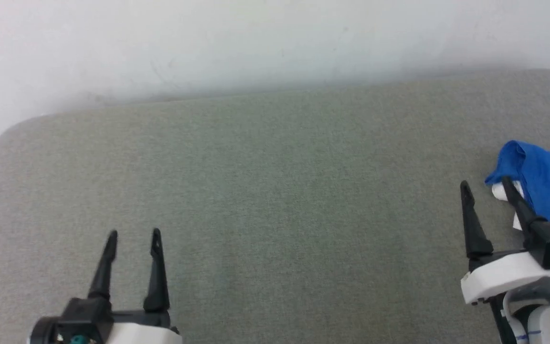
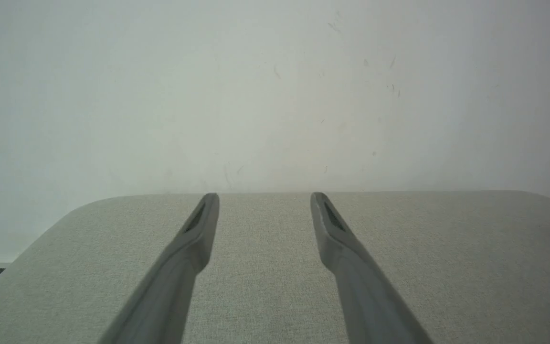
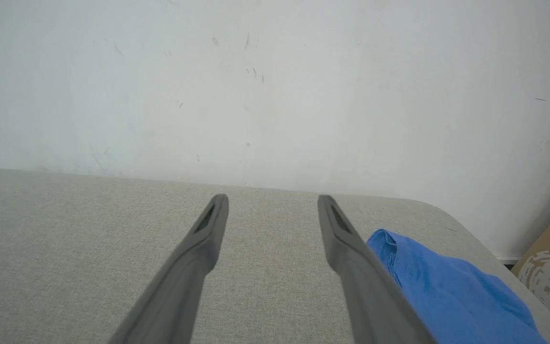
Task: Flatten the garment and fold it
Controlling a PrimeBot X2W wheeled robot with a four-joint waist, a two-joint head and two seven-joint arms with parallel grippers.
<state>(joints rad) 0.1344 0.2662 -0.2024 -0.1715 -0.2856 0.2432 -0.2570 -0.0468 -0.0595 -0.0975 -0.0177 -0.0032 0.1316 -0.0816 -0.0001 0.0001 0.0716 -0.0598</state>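
Garment (image 1: 547,181) bunched at right edge of desk (image 1: 275,191), long axis unreadable. Lies just right of right end effector (image 1: 484,182), outer finger alongside cloth; jaws wide, empty. Left end effector (image 1: 134,233) wide, empty, well apart. Right arm nearer.

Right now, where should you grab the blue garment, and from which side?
Likely its raised folded corner, taken by the open right gripper coming from the left: the blue garment lies bunched at the table's right edge, that fold nearest the fingers.
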